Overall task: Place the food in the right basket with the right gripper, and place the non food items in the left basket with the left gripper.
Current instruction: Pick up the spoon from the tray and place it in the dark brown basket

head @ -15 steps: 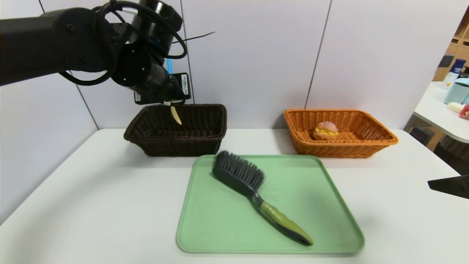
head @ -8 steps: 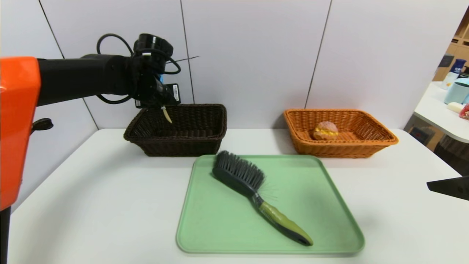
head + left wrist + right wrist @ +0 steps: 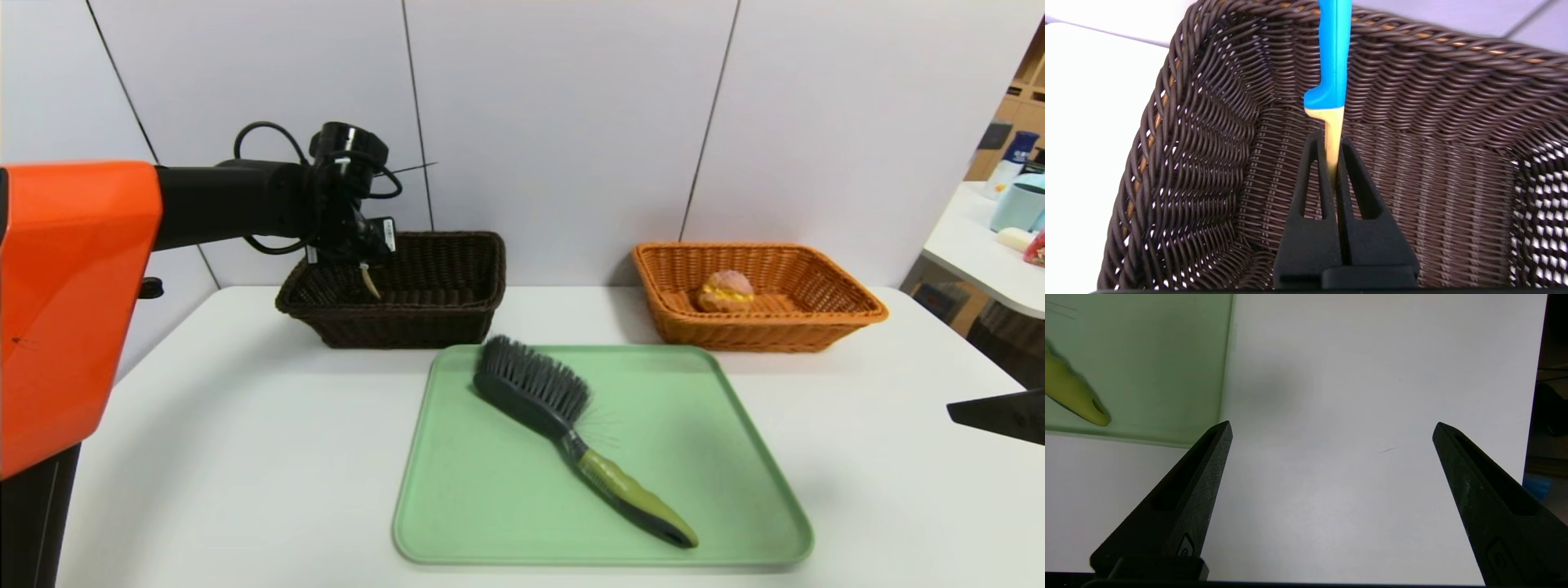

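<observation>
White table (image 3: 245, 457); left end effector (image 3: 1333, 163) clamps knife (image 3: 1333, 73) inside left basket (image 3: 457, 314) rim; right end effector (image 3: 1331, 428) spread.

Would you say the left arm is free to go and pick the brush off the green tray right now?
Probably not yet: the left end effector is shut on the knife over the dark basket. Nothing covers the brush.

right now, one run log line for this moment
left gripper: shut on knife over dark basket | right gripper: open, idle | brush: on tray
</observation>
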Tool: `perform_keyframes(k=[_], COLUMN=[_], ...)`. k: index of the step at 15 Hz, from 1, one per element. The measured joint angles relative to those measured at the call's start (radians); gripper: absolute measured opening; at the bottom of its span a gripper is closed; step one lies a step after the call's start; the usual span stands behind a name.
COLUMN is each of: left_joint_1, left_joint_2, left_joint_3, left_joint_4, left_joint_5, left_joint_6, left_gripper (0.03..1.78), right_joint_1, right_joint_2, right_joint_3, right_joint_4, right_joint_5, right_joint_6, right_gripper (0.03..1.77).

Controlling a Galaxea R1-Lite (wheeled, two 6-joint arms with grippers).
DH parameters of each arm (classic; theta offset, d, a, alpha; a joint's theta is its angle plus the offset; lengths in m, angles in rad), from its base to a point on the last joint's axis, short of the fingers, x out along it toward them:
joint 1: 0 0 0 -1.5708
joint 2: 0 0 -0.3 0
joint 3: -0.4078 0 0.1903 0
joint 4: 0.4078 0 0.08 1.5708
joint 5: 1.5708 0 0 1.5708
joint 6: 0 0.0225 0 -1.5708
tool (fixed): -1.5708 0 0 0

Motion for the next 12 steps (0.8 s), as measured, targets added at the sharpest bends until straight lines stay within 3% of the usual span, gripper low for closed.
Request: perform_keyframes(k=[12], left_joint_1=[0.012], left_joint_2=[0.065], left_joint_3=[0.000], left_joint_4=[0.010], left_joint_5=[0.001], left_joint_6=[-0.030], left_gripper=[0.08], right_joint_1=[-0.001], right_joint_2=[0.008], right_joint_3=[0.022], right_joint_4=[-0.049], right_joint_5=[0.000], right_joint_6=[0.000], right_gripper=[1.69])
